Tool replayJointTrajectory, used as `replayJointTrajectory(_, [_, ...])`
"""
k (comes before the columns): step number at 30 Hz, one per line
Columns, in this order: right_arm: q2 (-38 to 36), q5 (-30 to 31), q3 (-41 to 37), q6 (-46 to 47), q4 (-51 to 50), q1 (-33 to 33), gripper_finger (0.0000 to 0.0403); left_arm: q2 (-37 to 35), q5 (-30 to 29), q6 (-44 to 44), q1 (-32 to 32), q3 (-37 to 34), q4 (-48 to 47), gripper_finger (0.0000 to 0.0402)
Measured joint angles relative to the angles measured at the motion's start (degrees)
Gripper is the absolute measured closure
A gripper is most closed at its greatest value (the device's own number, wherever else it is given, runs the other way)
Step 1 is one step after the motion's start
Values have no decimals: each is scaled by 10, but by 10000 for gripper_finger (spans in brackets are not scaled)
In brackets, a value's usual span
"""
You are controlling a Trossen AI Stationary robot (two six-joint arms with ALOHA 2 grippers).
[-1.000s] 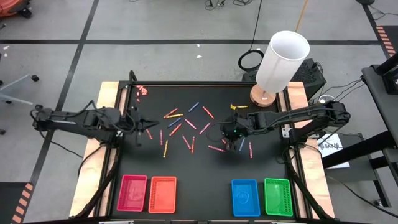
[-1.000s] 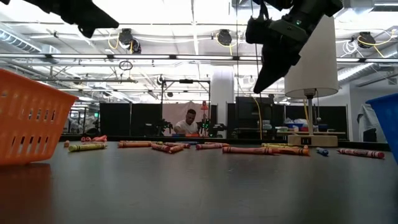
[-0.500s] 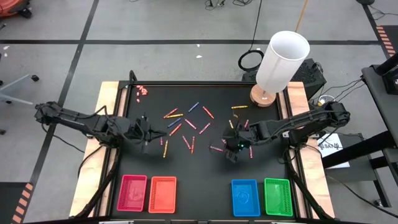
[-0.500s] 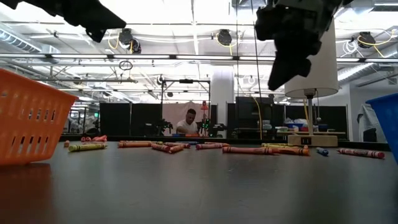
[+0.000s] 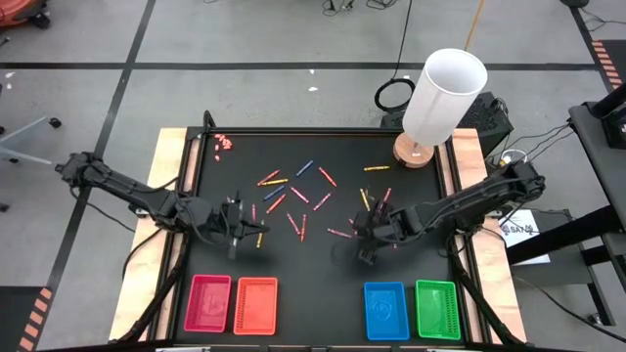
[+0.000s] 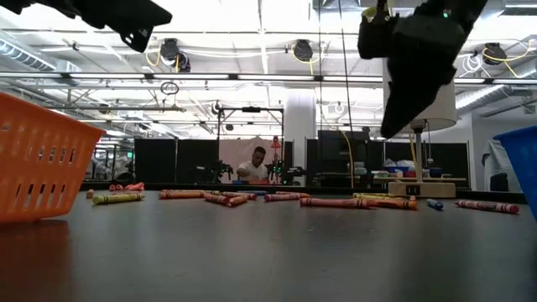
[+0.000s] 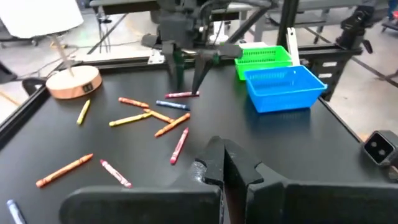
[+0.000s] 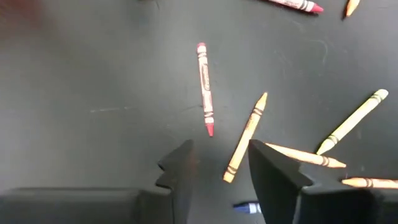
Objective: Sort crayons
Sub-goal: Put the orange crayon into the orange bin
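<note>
The crayons (image 5: 293,200) lie scattered across the middle of the black table (image 5: 323,147); their label writing is too small to read. The right gripper (image 8: 217,165) hovers at about four o'clock, fingers apart and empty. The left gripper (image 5: 256,227), near eight o'clock, has fingers together.

You see two slim, dark, jointed arms, each ending in a black two-finger gripper, left gripper (image 5: 256,229) and right gripper (image 5: 364,252), with wedge-shaped matte fingers (image 8: 278,177).
</note>
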Motion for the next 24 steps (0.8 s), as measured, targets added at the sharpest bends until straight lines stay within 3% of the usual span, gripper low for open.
replayJointTrajectory(13, [106, -15, 0, -29, -1, -3, 250, 0, -3, 8, -7, 0, -2, 402])
replayJointTrajectory(24, [119, -14, 0, -8, -11, -13, 250, 0, -4, 8, -7, 0, -3, 402])
